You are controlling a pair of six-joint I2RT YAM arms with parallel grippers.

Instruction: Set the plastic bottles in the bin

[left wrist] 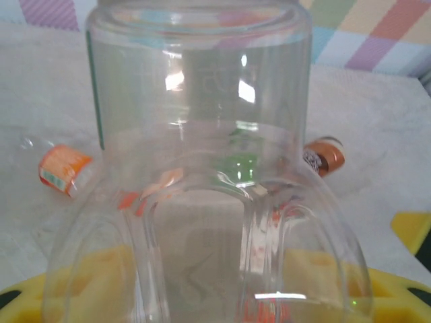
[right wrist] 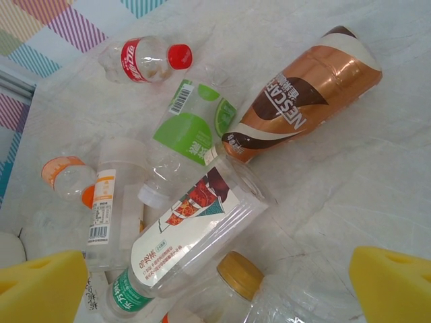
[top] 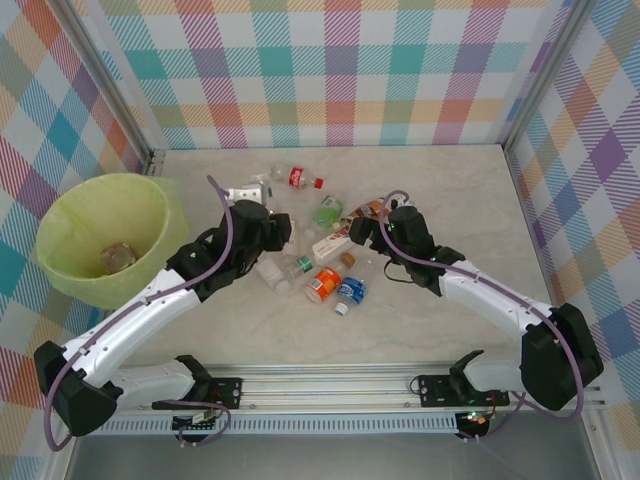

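Our left gripper clasps a clear bottle; the bin lies left of it; our right gripper gapes.

A pale, marble-patterned bench lies flat in front of me. 3 upright walls in a pastel checked pattern close it in: 1 at the back, 1 on the left, 1 on the right. 2 silver metal posts stand at the far corners where the walls meet. A ribbed aluminium rail runs along the bench's near edge.
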